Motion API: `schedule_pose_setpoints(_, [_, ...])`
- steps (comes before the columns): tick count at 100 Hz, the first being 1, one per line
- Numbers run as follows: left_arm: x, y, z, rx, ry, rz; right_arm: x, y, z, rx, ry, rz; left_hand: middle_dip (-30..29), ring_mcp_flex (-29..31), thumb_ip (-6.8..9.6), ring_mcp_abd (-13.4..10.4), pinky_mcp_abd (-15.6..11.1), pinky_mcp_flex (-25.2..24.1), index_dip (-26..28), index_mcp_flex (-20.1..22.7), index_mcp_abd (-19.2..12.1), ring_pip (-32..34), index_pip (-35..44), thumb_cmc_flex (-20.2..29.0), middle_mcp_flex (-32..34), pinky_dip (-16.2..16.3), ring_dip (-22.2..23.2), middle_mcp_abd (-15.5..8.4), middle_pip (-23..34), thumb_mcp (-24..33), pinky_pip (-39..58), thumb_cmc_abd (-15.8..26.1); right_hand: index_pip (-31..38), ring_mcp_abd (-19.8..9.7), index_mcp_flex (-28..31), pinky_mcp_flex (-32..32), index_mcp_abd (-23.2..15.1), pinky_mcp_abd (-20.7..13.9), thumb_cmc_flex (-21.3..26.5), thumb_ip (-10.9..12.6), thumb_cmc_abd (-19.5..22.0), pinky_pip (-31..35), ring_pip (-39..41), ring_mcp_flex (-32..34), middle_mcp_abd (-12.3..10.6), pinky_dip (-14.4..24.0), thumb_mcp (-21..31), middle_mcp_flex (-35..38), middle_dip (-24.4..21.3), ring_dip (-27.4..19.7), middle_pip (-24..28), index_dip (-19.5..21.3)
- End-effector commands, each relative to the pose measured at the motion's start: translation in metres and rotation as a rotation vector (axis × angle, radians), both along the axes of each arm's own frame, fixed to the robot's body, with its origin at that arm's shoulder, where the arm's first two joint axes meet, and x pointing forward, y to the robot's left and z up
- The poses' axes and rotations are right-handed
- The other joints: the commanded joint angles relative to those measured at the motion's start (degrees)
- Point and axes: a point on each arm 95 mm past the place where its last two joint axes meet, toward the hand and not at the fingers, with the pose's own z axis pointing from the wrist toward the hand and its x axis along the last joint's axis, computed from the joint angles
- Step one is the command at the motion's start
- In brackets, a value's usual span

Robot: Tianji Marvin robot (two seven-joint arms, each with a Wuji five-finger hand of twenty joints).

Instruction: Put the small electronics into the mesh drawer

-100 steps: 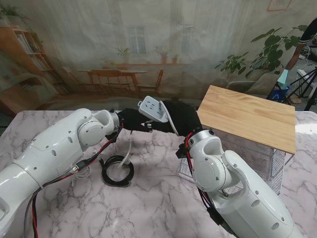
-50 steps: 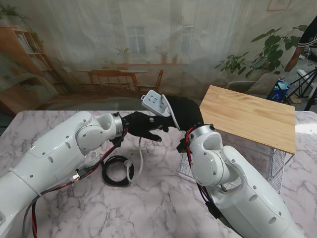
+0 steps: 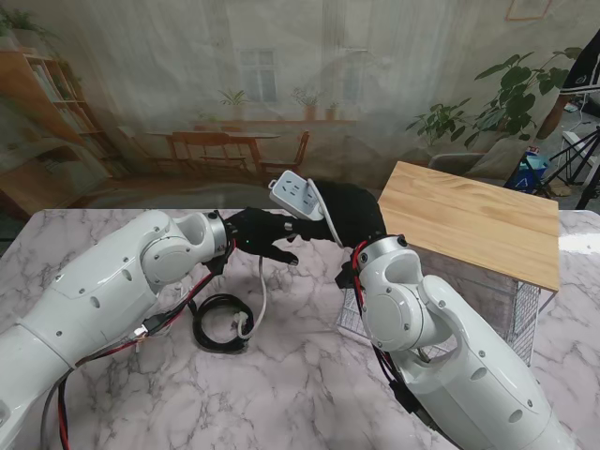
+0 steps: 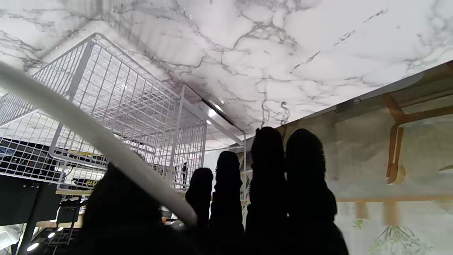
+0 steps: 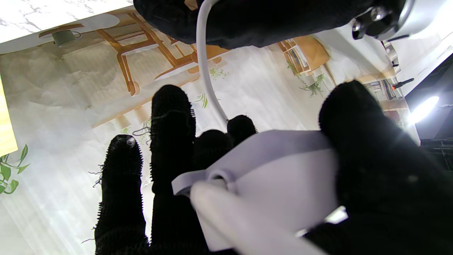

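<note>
Marble tabletop (image 3: pixel 281 375) underneath; white power strip (image 3: pixel 292 194) is pinched aloft by right hand (image 3: pixel 349 214), left hand (image 3: pixel 262 238) closing toward cord. Body's rigid, light; cord's floppy, probably snag-prone.

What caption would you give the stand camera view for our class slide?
Right hand holds a white power strip aloft as left hand reaches for its cord, beside the mesh drawer.

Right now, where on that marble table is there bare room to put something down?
Bare marble lies nearest me, between the two arms, and right of the black cable coil. It is crowded around the power strip, both hands and the mesh drawer.
</note>
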Motion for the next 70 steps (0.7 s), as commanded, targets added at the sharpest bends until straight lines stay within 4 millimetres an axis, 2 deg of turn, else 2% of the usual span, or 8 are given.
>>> schedule_pose_setpoints(1, [0.001, 0.003, -0.002, 0.026, 0.025, 0.016, 0.0, 0.0, 0.002, 0.003, -0.004, -0.007, 3.23, -0.95, 0.0, -0.9, -1.18, 0.2, -2.19, -2.23, 1.81, 3.52, -5.36, -4.51, -3.64, 2.43, 3.43, -1.4, 2.74, -0.82, 3.18, 0.25, 3.39, -1.64, 5.09, -0.62, -10.29, 0.87, 12.21, -1.13, 13.18, 0.37, 4.21, 1.47, -0.13, -0.07, 9.43, 2.95, 0.54, 0.02, 5.08, -0.7])
schedule_pose_setpoints(8, [0.002, 0.004, -0.001, 0.027, 0.026, 0.026, 0.0, 0.0, 0.002, 0.005, -0.005, -0.008, 6.03, -0.18, -0.4, -1.21, -1.37, 1.07, 3.81, -2.68, 1.26, 5.68, -8.21, -5.76, -3.62, 3.7, 5.71, -2.24, 4.51, -0.91, 5.12, 3.39, 3.38, -1.64, 5.05, -0.61, -10.29, 0.87, 12.2, -1.14, 13.22, 0.36, 4.2, 1.49, -0.12, -0.07, 9.4, 2.96, 0.53, 0.02, 5.07, -0.72])
schedule_pose_setpoints(12, [0.002, 0.004, -0.001, 0.021, 0.032, 0.033, 0.0, 0.0, 0.002, 0.006, -0.006, -0.01, 6.83, 3.28, -0.71, -0.54, -0.25, 3.66, 11.26, -2.51, 0.25, 7.37, -0.88, -0.84, 1.17, 4.26, 5.36, -2.99, 6.19, -1.01, 7.66, 6.69, 3.37, -1.66, 5.03, -0.59, -10.3, 0.89, 12.23, -1.14, 13.24, 0.37, 4.2, 1.5, -0.12, -0.07, 9.4, 2.95, 0.53, 0.02, 5.07, -0.73])
schedule_pose_setpoints(17, [0.002, 0.004, -0.002, 0.013, 0.044, 0.037, 0.0, 0.0, 0.003, 0.009, -0.007, -0.011, 7.02, 8.15, -1.4, 1.1, 2.01, 7.62, 15.31, 1.61, -0.62, 8.6, 6.76, 6.49, 7.87, 3.75, 3.6, -3.18, 7.6, -1.19, 10.19, 7.32, 3.38, -1.67, 5.02, -0.59, -10.29, 0.9, 12.22, -1.16, 13.26, 0.37, 4.2, 1.51, -0.15, -0.06, 9.36, 2.95, 0.52, 0.01, 5.07, -0.73])
schedule_pose_setpoints(23, [0.002, 0.003, -0.004, -0.007, 0.035, 0.029, 0.001, 0.0, 0.003, 0.01, -0.007, -0.013, 5.4, 13.08, -1.3, 2.64, 4.47, 11.83, 10.2, 6.78, -2.08, 8.75, 15.45, 14.45, 14.6, 0.95, 0.1, -2.4, 7.78, -1.37, 12.1, 5.83, 3.39, -1.69, 5.02, -0.59, -10.29, 0.89, 12.25, -1.17, 13.28, 0.36, 4.21, 1.54, -0.22, -0.06, 9.34, 2.95, 0.52, 0.01, 5.08, -0.73])
schedule_pose_setpoints(30, [0.001, 0.0, -0.006, -0.01, 0.047, 0.026, 0.001, 0.0, 0.003, 0.012, -0.007, -0.016, 3.33, 16.13, -0.63, 4.43, 6.8, 13.83, 5.34, 12.4, -2.54, 7.37, 18.03, 19.62, 19.75, -0.13, -1.8, -0.8, 6.53, -0.66, 12.3, 3.63, 3.39, -1.64, 5.02, -0.58, -10.29, 0.83, 12.27, -1.18, 13.32, 0.38, 4.21, 1.54, -0.18, -0.06, 9.33, 2.95, 0.51, 0.01, 5.07, -0.74])
schedule_pose_setpoints(54, [-0.004, -0.011, -0.017, 0.069, 0.078, -0.042, 0.006, -0.003, 0.004, 0.016, -0.014, -0.04, -2.08, 20.02, -0.78, 5.71, 8.28, 16.11, -1.58, 18.44, -1.3, 5.06, 17.81, 22.15, 26.59, -1.19, -4.34, 1.43, 2.92, -0.93, 12.38, 1.0, 3.43, -1.64, 4.96, -0.48, -10.16, 0.8, 12.38, -1.29, 13.37, 0.41, 4.34, 1.68, -0.22, -0.05, 9.21, 2.99, 0.54, 0.05, 5.21, -0.72])
schedule_pose_setpoints(70, [-0.021, -0.017, -0.018, 0.104, 0.076, -0.137, 0.012, -0.007, 0.005, 0.013, -0.02, -0.072, -3.61, 21.46, -0.44, 5.26, 8.06, 17.24, -4.35, 20.54, -1.93, 4.4, 15.87, 24.03, 28.54, -1.74, -5.29, 1.04, 2.55, -0.51, 12.24, -1.17, 3.47, -1.56, 4.94, -0.48, -10.08, 0.91, 12.42, -1.42, 13.36, 0.4, 4.48, 1.75, -0.22, -0.06, 9.15, 3.07, 0.54, 0.07, 5.33, -0.74])
